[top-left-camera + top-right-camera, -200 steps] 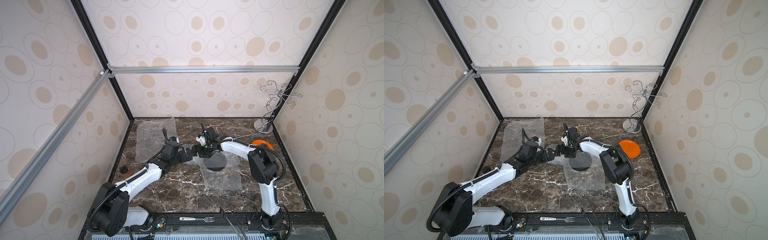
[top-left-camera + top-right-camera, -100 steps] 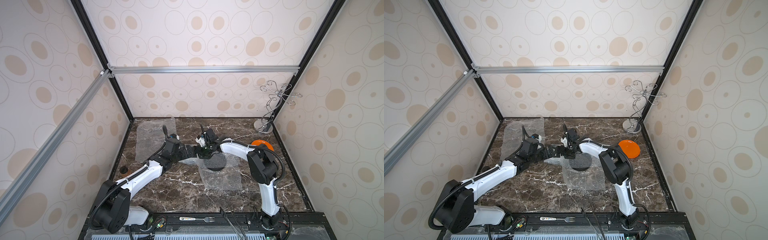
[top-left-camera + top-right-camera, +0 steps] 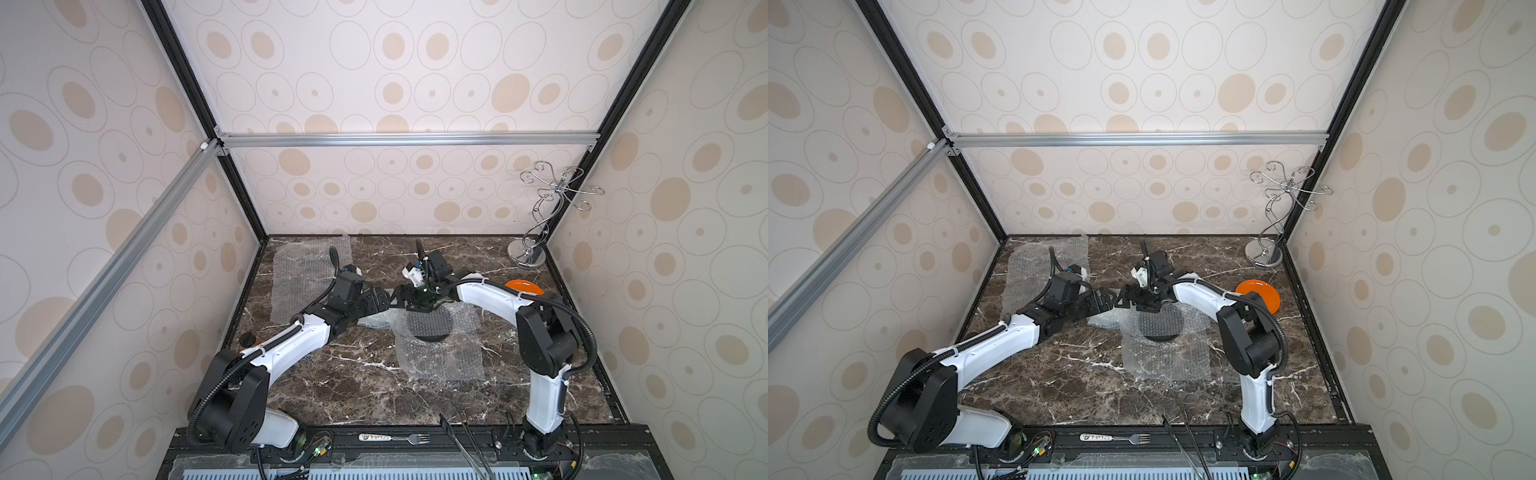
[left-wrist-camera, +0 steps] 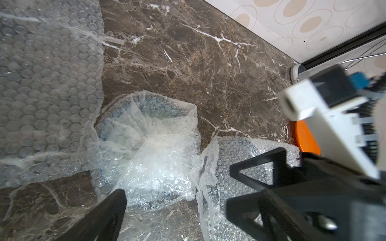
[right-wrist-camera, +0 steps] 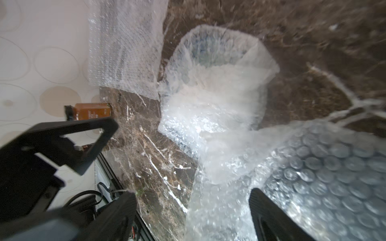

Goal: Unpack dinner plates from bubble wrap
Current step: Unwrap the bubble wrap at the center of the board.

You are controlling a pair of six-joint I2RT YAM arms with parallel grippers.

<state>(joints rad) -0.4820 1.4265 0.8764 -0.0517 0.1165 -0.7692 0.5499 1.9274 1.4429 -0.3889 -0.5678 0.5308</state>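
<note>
1. Located the left gripper (image 3: 1108,300) and the right gripper (image 3: 1126,298) tip to tip just past the centre of the desk (image 3: 1059,386), the left at 9 o'clock of the right; could not tell contact from a narrow gap.
2. Found the left jaws spread wide and empty above a crumpled wrapped bundle (image 4: 146,150); could not make out its contents.
3. Found the right jaws spread as well, with a raised fold of the bubble wrap (image 5: 219,171) standing between them, unclamped.
4. Saw a dark grey plate (image 3: 428,326) through that wrap, at 5 o'clock of the right gripper.
5. Noted an orange plate (image 3: 524,286) lying bare at the desk's 3 o'clock edge, partly behind the right arm.
6. Noted a flat sheet (image 3: 309,274) at 10 o'clock, a chrome wire stand (image 3: 527,257) at 1 o'clock and a brown bottle (image 5: 92,111) at 9 o'clock.
</note>
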